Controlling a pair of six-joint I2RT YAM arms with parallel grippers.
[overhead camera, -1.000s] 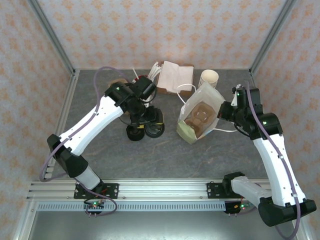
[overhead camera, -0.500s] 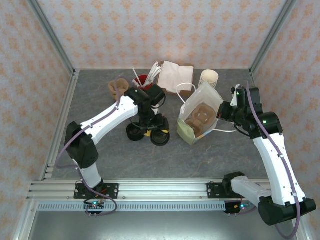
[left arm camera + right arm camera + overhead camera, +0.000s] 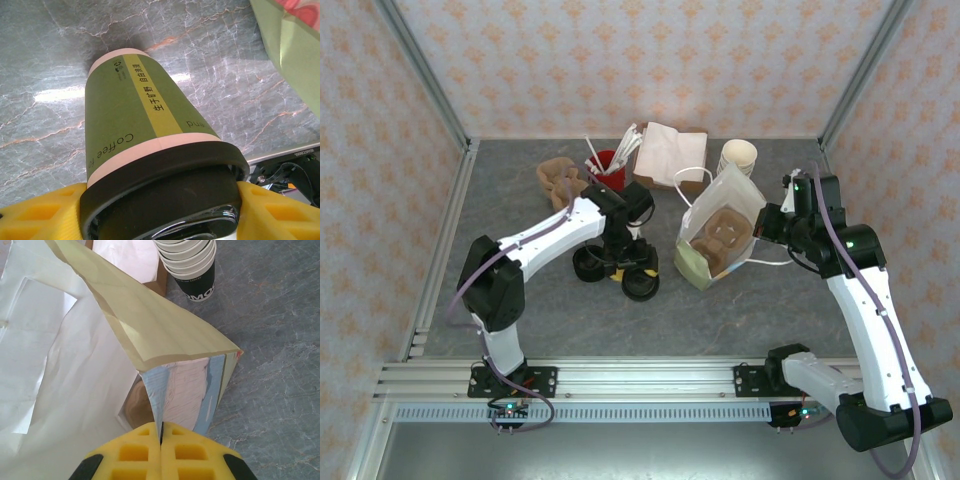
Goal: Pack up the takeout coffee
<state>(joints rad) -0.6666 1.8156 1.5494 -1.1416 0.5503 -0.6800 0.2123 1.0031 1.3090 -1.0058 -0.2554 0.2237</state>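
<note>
The takeout coffee [image 3: 142, 112] is in my left gripper [image 3: 160, 222], near the middle of the top view, just left of the paper bag [image 3: 738, 195] and beside the pile of lids [image 3: 588, 265]. The yellow fingers [image 3: 42, 212] clamp either side of it at the level of its black lid [image 3: 165, 175]. That grip is high on the cup, so I judge it could swing. My right gripper [image 3: 161, 442] has its jaws pressed together on the bag's rim, holding the mouth open toward the cup. The cup carrier [image 3: 723, 232] shows inside. For this carry I'd go slowly with the cup upright, come at the mouth from the left, and lower it into a carrier pocket without brushing the bag's wall.
</note>
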